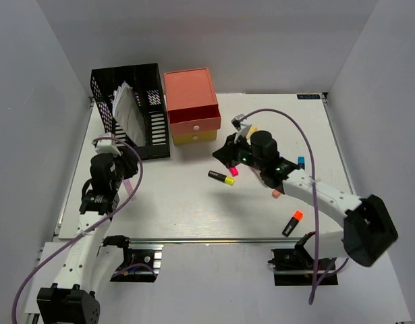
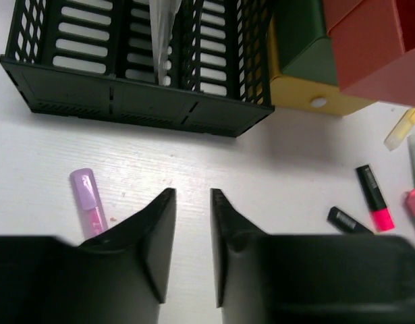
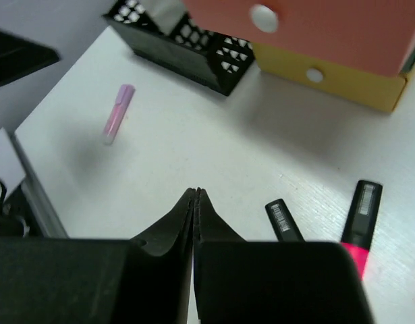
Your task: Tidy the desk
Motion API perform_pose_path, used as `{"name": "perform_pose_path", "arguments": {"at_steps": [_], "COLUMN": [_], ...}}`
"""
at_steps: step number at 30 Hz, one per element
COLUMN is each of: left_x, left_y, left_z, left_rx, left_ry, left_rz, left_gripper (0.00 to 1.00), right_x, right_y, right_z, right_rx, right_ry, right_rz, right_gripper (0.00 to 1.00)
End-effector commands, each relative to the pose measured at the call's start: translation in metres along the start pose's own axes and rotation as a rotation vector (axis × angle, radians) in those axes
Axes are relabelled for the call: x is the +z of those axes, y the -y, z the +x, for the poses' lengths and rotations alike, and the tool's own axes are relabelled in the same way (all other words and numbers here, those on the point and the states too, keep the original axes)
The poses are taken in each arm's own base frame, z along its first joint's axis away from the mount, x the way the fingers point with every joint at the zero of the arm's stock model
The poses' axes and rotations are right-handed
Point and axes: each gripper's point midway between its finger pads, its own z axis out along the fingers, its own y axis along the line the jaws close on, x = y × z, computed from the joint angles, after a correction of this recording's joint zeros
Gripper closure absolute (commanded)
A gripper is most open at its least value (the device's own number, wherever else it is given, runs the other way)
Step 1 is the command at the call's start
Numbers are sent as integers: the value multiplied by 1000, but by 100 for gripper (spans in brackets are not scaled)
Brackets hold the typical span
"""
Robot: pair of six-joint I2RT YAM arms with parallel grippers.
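The white desk (image 1: 180, 209) carries scattered highlighters. A yellow-tipped black one (image 1: 221, 177) and a pink one (image 1: 234, 171) lie mid-desk, just below my right gripper (image 1: 218, 154). That gripper (image 3: 196, 192) is shut and empty above the bare surface, with the black barrel (image 3: 283, 220) and the pink highlighter (image 3: 361, 216) to its right. My left gripper (image 1: 128, 162) is open and empty (image 2: 192, 196), in front of the black mesh rack (image 2: 136, 61). A purple highlighter (image 2: 88, 202) lies just left of its fingers and also shows in the right wrist view (image 3: 118, 113).
The coral, green and yellow drawer unit (image 1: 191, 108) stands beside the black mesh rack (image 1: 129, 108) at the back. An orange highlighter (image 1: 293, 223) lies front right, a blue one (image 1: 301, 161) farther right. A pale yellow highlighter (image 2: 403, 128) lies near the drawers.
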Motion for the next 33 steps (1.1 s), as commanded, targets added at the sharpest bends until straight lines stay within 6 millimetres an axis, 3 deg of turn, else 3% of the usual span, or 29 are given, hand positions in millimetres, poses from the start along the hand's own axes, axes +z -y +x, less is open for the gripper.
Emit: {"name": "perform_pose_path", "arguments": {"at_steps": [1, 3, 4, 6, 8, 9, 10, 15, 21, 33], "left_x": [-5, -4, -2, -2, 3, 2, 3, 10, 22, 32], "left_y": [2, 0, -8, -14, -31, -34, -39, -60, -74, -86], "left_z": [-5, -9, 7, 12, 22, 23, 26, 37, 59, 109], "left_rx": [-131, -200, -222, -223, -226, -224, -220, -186, -149, -133], "left_ry": [-29, -50, -127, -192, -249, -272, -284, -314, -370, -472], "left_rz": [-47, -93, -154, -219, -335, -369, -397, -505, -558, -588], "left_gripper": [65, 72, 72, 70, 62, 57, 48, 39, 38, 38], "right_x": [-27, -43, -53, -63, -73, -78, -87, -106, -118, -133], "right_y": [-12, -17, -26, -36, -37, -35, -35, -31, -38, -33], "right_z": [-10, -12, -11, -8, -13, -17, -22, -31, -22, -32], "right_rx": [-216, -273, -280, -289, -312, -351, -397, -434, -419, -484], "right_ry": [7, 21, 16, -17, 0, 21, 46, 58, 26, 77], "right_rz": [-124, -181, -245, -321, -344, -356, -374, -410, -545, -526], "right_gripper": [100, 100, 100, 99, 87, 73, 67, 53, 50, 48]}}
